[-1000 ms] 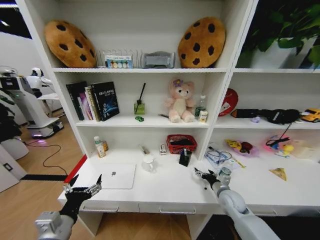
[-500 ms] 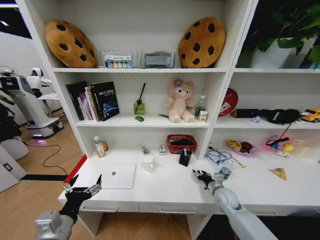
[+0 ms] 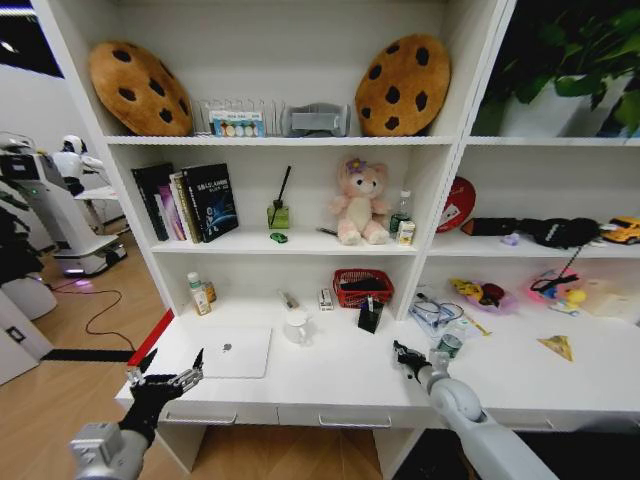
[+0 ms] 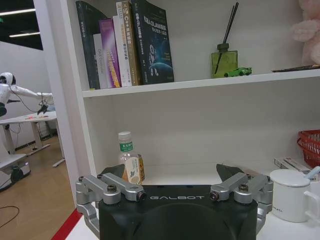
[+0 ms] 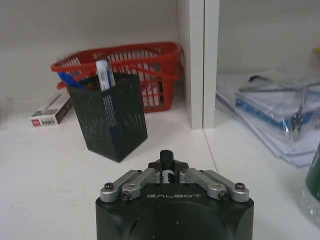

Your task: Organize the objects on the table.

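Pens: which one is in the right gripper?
The black pen, pinched end-on in the right gripper; the others stand in the black mesh pen holder.

Right pincer (image 5: 167, 165) hides most of gripped black-tipped item (image 5: 166, 156); identity unclear.

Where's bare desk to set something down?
Free: front strip of the table between the laptop and the right gripper, ahead of the white mug. Crowded: back edge around the red basket and pen holder, plus the clutter beyond the divider.
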### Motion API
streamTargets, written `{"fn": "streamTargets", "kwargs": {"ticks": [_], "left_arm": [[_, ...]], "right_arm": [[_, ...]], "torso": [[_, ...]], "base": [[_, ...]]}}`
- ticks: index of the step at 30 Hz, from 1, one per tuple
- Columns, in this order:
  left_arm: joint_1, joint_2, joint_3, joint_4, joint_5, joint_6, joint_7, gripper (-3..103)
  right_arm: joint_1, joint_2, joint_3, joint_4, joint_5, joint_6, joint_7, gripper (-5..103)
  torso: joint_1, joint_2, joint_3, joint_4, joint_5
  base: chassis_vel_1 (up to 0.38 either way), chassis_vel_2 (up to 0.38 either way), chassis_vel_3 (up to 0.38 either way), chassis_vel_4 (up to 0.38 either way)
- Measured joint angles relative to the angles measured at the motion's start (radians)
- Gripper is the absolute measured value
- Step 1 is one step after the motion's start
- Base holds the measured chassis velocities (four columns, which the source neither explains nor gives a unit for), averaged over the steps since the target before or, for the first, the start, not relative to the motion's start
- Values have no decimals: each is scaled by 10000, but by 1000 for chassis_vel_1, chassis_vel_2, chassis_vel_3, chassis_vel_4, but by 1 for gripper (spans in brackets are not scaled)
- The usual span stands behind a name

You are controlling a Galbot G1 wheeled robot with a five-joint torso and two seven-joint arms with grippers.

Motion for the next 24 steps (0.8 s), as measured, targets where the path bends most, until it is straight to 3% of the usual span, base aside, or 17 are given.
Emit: {"fn": "streamTargets", "kwargs": {"ticks": [3, 6, 7, 9, 10, 12, 13, 15, 16, 18, 24], "left_arm": [[0, 0, 0, 0, 0, 0, 0, 100], [0, 0, 0, 0, 0, 0, 0, 100], [0, 0, 0, 0, 0, 0, 0, 100], [0, 0, 1, 0, 0, 0, 0, 100], [0, 0, 1, 0, 0, 0, 0, 100], [0, 0, 0, 1, 0, 0, -1, 100], [0, 0, 0, 1, 0, 0, -1, 100], [0, 0, 0, 0, 0, 0, -1, 100], [0, 0, 0, 0, 0, 0, -1, 100], [0, 0, 0, 1, 0, 0, -1, 100], [0, 0, 0, 0, 0, 0, 0, 100]], "right_arm": [[17, -33, 124, 260, -446, 304, -205, 12], [428, -32, 115, 823, -1583, 1839, -989, 12], [428, -32, 115, 823, -1583, 1839, -989, 12], [1169, 181, -354, 413, -2517, 3443, -1392, 12], [1169, 181, -354, 413, -2517, 3443, -1392, 12], [2060, 668, -961, -708, -3236, 4931, -1517, 12], [2060, 668, -961, -708, -3236, 4931, -1517, 12], [2913, 1353, -1421, -2013, -3953, 6189, -1533, 12], [2913, 1353, -1421, -2013, -3953, 6189, -1533, 12], [3567, 1910, -1573, -3005, -4668, 7069, -1584, 12], [4352, 2538, -1549, -4330, -5268, 7971, -1701, 12]], "torso": [[0, 0, 0, -1, -2], [0, 1, 0, -1, -5], [0, 1, 0, -1, -5], [-1, 1, 0, 1, -6], [-1, 1, 0, 1, -6], [0, 0, 0, 1, -2], [0, 0, 0, 1, -2], [2, -2, 2, 3, 0], [2, -2, 2, 3, 0], [2, -3, 2, 3, -2], [2, -2, 1, 1, -4]], "base": [[0, 0, 0, 0], [0, 0, 0, 0], [0, 0, 0, 0], [0, 0, 0, 0], [0, 0, 0, 0], [0, 0, 0, 0], [0, 0, 0, 0], [0, 0, 0, 0], [0, 0, 0, 0], [0, 0, 0, 0], [0, 0, 0, 0]]}}
